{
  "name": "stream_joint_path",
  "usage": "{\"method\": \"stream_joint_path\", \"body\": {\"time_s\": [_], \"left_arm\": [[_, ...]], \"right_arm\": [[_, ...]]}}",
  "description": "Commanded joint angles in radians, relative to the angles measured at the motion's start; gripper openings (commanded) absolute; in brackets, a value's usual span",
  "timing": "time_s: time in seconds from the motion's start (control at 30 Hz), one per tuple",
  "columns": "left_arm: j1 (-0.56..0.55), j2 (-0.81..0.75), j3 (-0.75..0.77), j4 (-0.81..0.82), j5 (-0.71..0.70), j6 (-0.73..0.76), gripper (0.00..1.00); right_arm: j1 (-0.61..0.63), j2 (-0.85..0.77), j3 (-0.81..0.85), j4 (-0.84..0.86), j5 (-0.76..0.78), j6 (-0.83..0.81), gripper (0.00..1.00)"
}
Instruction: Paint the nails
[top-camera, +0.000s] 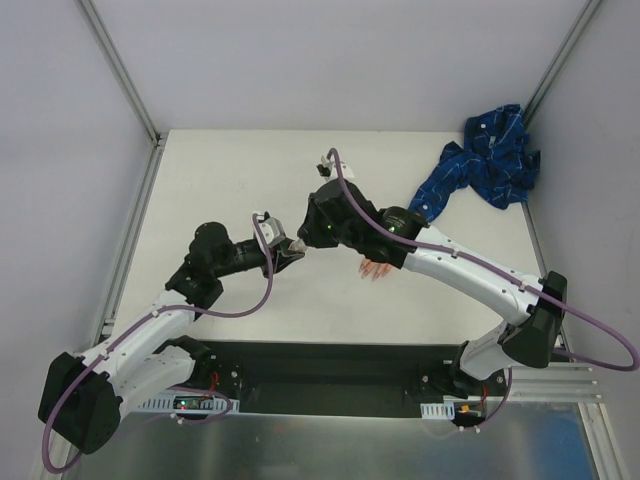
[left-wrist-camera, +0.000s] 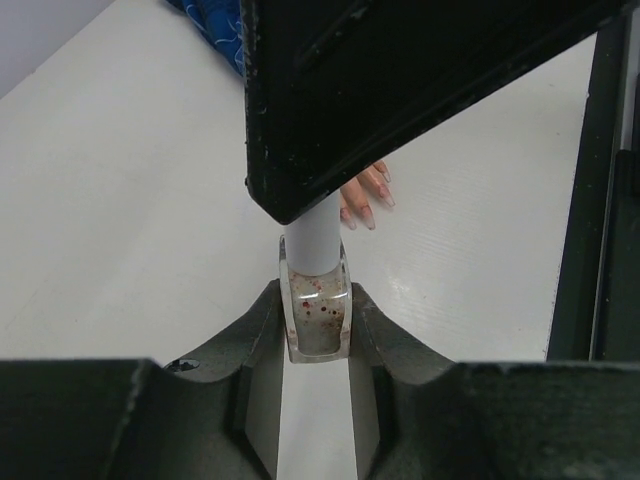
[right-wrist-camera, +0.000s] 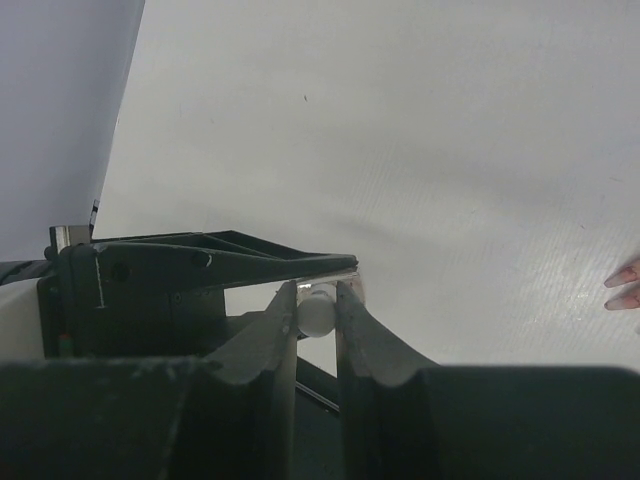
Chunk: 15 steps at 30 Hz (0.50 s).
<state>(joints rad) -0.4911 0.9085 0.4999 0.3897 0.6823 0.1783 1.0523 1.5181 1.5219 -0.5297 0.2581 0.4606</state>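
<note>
A small clear polish bottle (left-wrist-camera: 318, 315) with red specks is pinched between the fingers of my left gripper (left-wrist-camera: 318, 322), which is shut on it. Its white cap (left-wrist-camera: 312, 235) points toward my right gripper. My right gripper (right-wrist-camera: 317, 305) is shut on that cap (right-wrist-camera: 316, 312). The two grippers meet above the table's middle (top-camera: 298, 246). The nails (left-wrist-camera: 368, 205) are glossy pink tips of a flesh-coloured mannequin hand (top-camera: 375, 268). They lie on the table to the right of the bottle. Most of the hand is hidden under the right arm.
The hand's blue patterned sleeve (top-camera: 485, 160) lies bunched at the back right corner. The black right wrist housing (left-wrist-camera: 400, 80) fills the upper left wrist view. Metal rails edge the white table (top-camera: 220, 190).
</note>
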Motion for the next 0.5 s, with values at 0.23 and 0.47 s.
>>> {"method": "stream_joint_path", "body": {"time_s": [0.23, 0.47], "left_arm": [[-0.009, 0.061, 0.176, -0.126, 0.141, -0.106, 0.0], [-0.007, 0.067, 0.19, -0.121, 0.255, -0.175, 0.0]], "right_arm": [[0.006, -0.156, -0.065, 0.077, -0.054, -0.218, 0.73], [-0.005, -0.193, -0.005, -0.029, -0.137, -0.316, 0.72]]}}
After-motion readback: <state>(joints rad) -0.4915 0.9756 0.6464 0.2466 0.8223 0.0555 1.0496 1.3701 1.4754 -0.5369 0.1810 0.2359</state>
